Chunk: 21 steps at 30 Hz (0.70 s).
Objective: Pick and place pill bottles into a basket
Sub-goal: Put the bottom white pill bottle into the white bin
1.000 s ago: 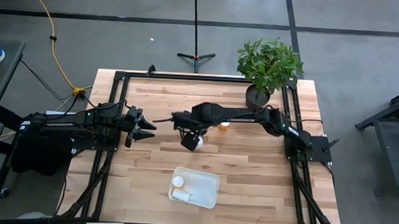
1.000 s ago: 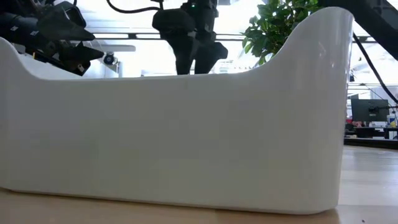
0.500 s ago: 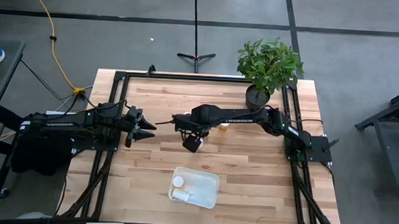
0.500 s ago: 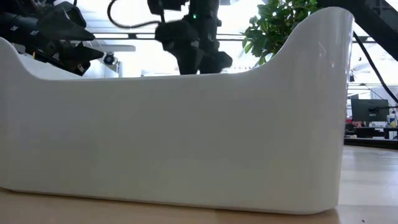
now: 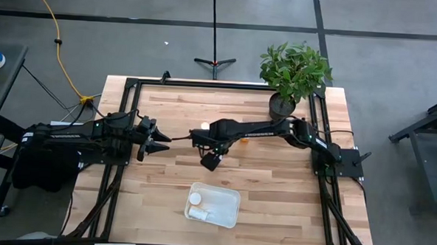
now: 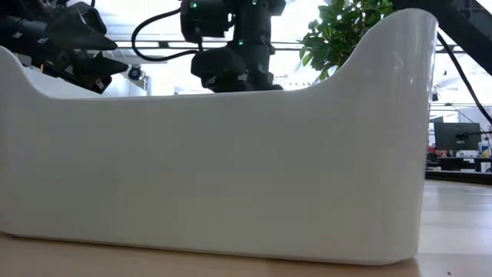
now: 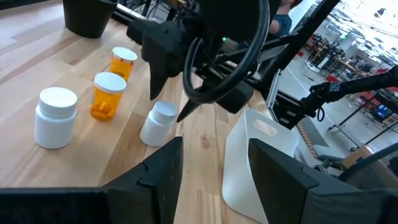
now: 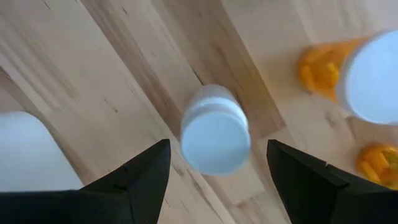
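My right gripper [image 5: 211, 160] is open and points down over an all-white pill bottle [image 8: 214, 132]; its fingers stand on either side of the bottle's cap end without touching it. In the left wrist view this bottle [image 7: 158, 121] stands upright on the table under the gripper [image 7: 169, 104]. Another white bottle [image 7: 56, 116] and two orange, white-capped bottles [image 7: 110, 94] [image 7: 123, 61] stand beyond it. The white basket [image 5: 213, 204] near the front edge holds two bottles [image 5: 194, 199]. My left gripper [image 5: 162, 140] is open and empty at the table's left.
A potted plant in a black pot [image 5: 282, 103] stands at the far right corner. The basket's near wall [image 6: 231, 169] fills the low view, with both grippers above its rim. Bare wood lies right of the basket.
My right gripper has gone down and a little toward the table's near edge, over the upright white bottle, staying open. The white bottle standing farther back has come out from under the arm in the high view.
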Available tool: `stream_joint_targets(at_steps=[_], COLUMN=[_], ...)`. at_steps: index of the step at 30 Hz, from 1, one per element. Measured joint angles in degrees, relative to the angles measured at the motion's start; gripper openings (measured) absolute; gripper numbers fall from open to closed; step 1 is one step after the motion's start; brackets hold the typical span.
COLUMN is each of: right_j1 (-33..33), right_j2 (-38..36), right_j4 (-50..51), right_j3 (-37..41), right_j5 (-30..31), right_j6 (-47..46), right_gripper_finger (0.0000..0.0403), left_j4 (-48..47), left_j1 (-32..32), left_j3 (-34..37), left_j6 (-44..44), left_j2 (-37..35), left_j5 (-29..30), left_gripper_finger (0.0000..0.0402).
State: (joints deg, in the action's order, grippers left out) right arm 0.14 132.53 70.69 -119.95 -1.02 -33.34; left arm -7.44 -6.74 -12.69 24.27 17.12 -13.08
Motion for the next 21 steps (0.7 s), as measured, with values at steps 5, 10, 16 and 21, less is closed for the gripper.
stream_joint_targets(at_steps=[5,10,16,21], right_j1=[-0.2,-0.17,-0.15,-0.15], right_j2=[0.09,0.09,0.09,0.09], right_j4=[-1.47,-3.18,-3.2,-3.12], right_j3=[0.14,0.14,0.12,0.12], right_j5=[-0.94,-1.08,-1.48,-1.55], right_j6=[0.21,0.52,0.55,0.56], right_gripper_finger=[0.0257,0.0257,0.0257,0.0257], left_j4=[-0.02,-0.02,-0.04,-0.04], left_j1=[0.01,0.0,0.01,0.02], left_j3=[0.0,0.0,0.0,0.0], left_j6=[0.0,0.0,0.0,0.02], left_j2=[0.01,0.02,0.0,0.0], left_j5=[-0.01,-0.02,-0.02,-0.02], left_gripper_finger=[0.0216,0.0216,0.0216,0.0216])
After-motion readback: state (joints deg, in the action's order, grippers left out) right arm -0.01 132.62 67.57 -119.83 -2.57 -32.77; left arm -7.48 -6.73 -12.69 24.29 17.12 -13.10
